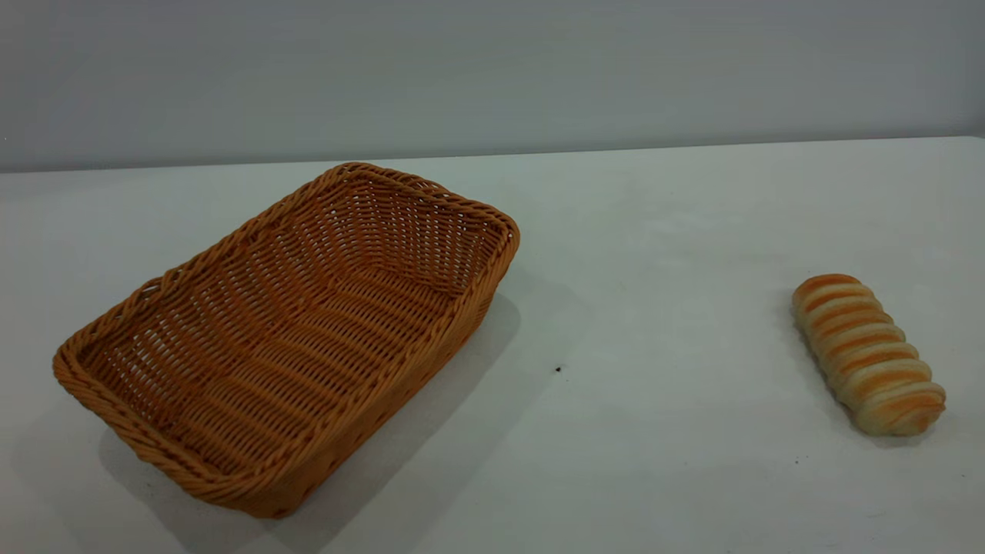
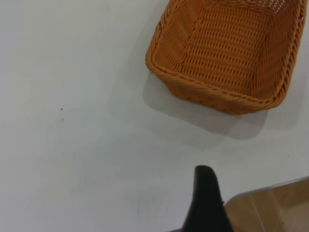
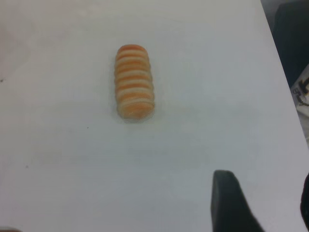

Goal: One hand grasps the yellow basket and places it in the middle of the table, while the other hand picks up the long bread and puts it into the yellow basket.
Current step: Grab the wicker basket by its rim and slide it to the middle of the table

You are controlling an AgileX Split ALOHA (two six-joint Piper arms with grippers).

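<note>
The yellow basket [image 1: 292,338], orange-tan wicker, sits empty on the left part of the white table [image 1: 654,254], set at an angle. It also shows in the left wrist view [image 2: 227,53]. The long bread [image 1: 868,352], striped orange and cream, lies on the table at the right and shows in the right wrist view [image 3: 134,81]. Neither gripper shows in the exterior view. My left gripper [image 2: 258,193] hangs above bare table short of the basket, with one black finger [image 2: 205,198] showing alone. My right gripper [image 3: 265,186] is open and empty, short of the bread.
The table's edge with brown floor beyond [image 2: 275,208] lies beside the left gripper. In the right wrist view the table's side edge runs well to the right of the bread, with a dark object [image 3: 292,34] past it. A grey wall [image 1: 492,69] stands behind the table.
</note>
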